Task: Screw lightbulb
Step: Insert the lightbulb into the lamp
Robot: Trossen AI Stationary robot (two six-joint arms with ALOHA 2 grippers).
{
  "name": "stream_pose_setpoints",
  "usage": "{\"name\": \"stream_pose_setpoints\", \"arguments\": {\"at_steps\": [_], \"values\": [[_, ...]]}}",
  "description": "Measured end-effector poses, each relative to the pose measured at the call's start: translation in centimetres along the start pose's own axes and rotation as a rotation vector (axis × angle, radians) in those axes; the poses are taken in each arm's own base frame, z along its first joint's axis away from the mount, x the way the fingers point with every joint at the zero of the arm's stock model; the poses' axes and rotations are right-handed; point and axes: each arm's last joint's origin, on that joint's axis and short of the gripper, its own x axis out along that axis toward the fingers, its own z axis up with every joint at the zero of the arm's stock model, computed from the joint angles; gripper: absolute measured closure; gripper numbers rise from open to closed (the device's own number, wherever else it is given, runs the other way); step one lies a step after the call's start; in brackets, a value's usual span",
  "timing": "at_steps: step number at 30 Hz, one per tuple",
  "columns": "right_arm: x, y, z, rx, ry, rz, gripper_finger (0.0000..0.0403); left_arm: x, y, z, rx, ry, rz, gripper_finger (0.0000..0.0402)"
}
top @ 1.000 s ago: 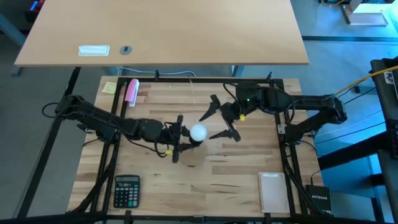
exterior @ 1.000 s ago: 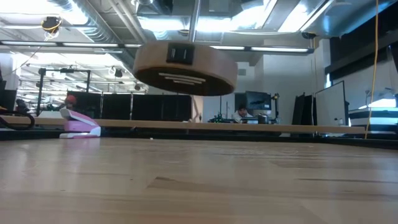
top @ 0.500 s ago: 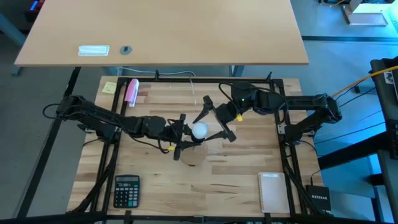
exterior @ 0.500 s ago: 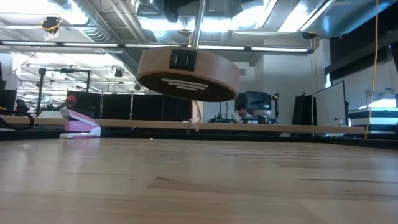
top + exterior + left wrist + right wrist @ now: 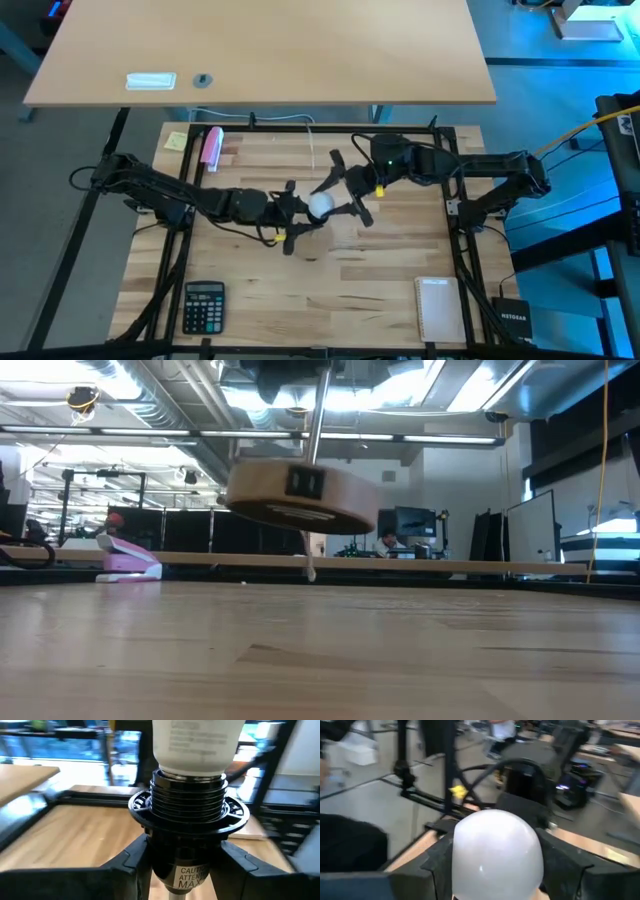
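A wooden-slat table (image 5: 300,290) fills the middle of the high view, with a larger plain desk (image 5: 300,50) beyond its far edge. Two dark arms reach in from either side and meet near the table's centre. The left gripper (image 5: 290,215) comes from the left and is clenched on a black socket (image 5: 186,835), its fingers (image 5: 127,865) pressed against both sides of the socket's body below a threaded collar. In the low view the socket's round wooden base (image 5: 302,498) hangs tilted in the air, clear of the tabletop. The lightbulb (image 5: 320,205), white and rounded, sits with its end in the top of that socket, between the two grippers and above the table's centre. The right gripper (image 5: 345,190) comes from the right, its fingers (image 5: 570,865) standing on either side of the bulb's dome and pressing on the glass. A notepad (image 5: 438,308) lies at the near right corner, a calculator (image 5: 204,306) at the near left, and a pink stapler (image 5: 212,146) beside a yellow sticky note (image 5: 176,141) at the far left.
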Motion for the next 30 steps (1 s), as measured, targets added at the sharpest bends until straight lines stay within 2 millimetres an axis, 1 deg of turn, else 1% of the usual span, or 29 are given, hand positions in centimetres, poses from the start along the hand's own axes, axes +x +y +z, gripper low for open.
{"name": "stream_pose_setpoints", "arguments": {"at_steps": [9, 12, 14, 18, 21, 23, 30], "values": [[-0.1, -1.1, -0.2, 0.122, 0.061, -0.385, 0.0178, -0.4, 0.9, 0.2, 0.044, -0.03, 0.407, 0.0264], [-0.1, -1.5, -0.2, 0.198, 0.051, -0.491, 0.0178, -0.5, 1.2, 0.3, 0.045, -0.045, 0.52, 0.0264], [0.1, -1.6, -0.4, 0.232, 0.048, -0.528, 0.0178, -0.5, 1.3, 0.4, 0.039, -0.059, 0.576, 0.0264], [0.4, -1.7, -0.6, 0.258, 0.034, -0.52, 0.0178, -0.6, 1.5, 0.4, 0.049, -0.053, 0.617, 0.0264], [0.5, -1.7, -0.5, 0.243, 0.023, -0.482, 0.0172, -0.5, 1.4, 0.3, 0.074, -0.042, 0.596, 0.0264], [0.5, -1.7, -0.4, 0.219, 0.013, -0.47, 0.0157, -0.5, 1.3, 0.3, 0.074, -0.042, 0.591, 0.0264], [0.5, -1.5, -0.1, 0.18, 0.026, -0.403, 0.0085, -0.6, 1.4, 0.4, 0.084, -0.036, 0.587, 0.0264]]}}
